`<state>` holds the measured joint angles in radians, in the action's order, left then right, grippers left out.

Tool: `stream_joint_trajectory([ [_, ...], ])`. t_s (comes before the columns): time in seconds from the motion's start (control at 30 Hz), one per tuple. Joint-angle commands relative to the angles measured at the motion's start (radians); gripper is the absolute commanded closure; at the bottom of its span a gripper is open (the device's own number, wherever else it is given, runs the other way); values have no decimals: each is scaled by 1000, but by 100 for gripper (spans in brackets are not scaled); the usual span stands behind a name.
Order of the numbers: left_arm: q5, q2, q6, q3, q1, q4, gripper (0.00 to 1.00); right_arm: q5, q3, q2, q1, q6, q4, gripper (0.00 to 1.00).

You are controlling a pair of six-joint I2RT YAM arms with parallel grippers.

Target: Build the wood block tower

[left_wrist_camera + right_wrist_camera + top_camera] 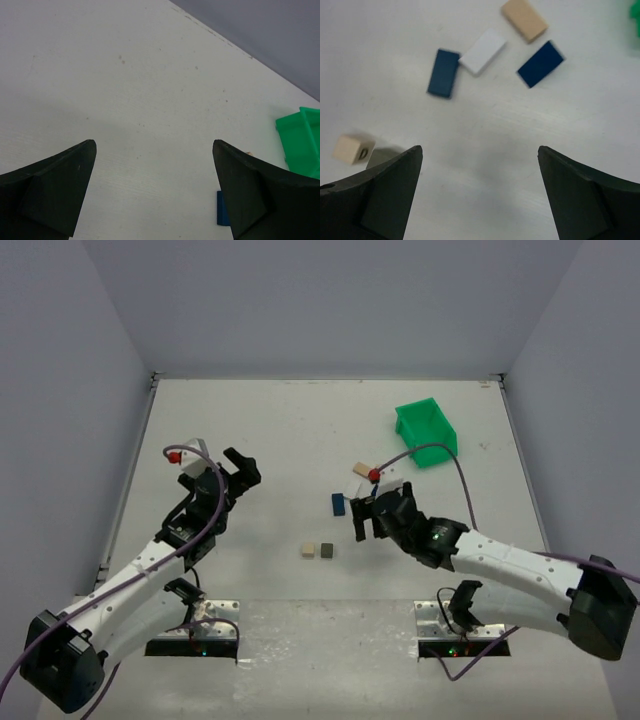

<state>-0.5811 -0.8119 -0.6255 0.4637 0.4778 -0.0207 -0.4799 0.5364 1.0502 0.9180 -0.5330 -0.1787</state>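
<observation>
The right pincer (480,150) hangs spread and empty. Ahead of it lie 4 loose flat pieces: teal block (443,72), white plank (482,51), tan plank (524,19) and navy block (540,63). A tan cube (352,148) and what looks like a grey cube (380,157) sit beside 1 fingertip. The left pincer (154,145) is spread too, above the table (125,75), with the green bin (300,140) ahead to its right.

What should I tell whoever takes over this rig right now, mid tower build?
Left pincer: open, empty, over bare table, away from the blocks.
Right pincer: open, empty, hovering near the loose flat pieces.
Pieces: tan cube and dark grey cube sit side by side at centre. Teal block, white plank, tan plank and navy block lie flat, scattered toward the green bin.
Done: nothing stacked yet.
Left: the whole tower.
</observation>
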Motion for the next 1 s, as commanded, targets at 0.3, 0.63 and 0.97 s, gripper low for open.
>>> stream_joint_trajectory([
  [0.3, 215, -147, 122, 54, -7, -178, 0, 180, 174, 207, -386, -134, 0, 1],
  [0.63, 224, -175, 129, 58, -7, -194, 0, 337, 324, 483, -367, -188, 73, 1],
  [0.97, 232, -171, 125, 54, -7, -194, 0, -2, 412, 637, -255, -341, 54, 1],
])
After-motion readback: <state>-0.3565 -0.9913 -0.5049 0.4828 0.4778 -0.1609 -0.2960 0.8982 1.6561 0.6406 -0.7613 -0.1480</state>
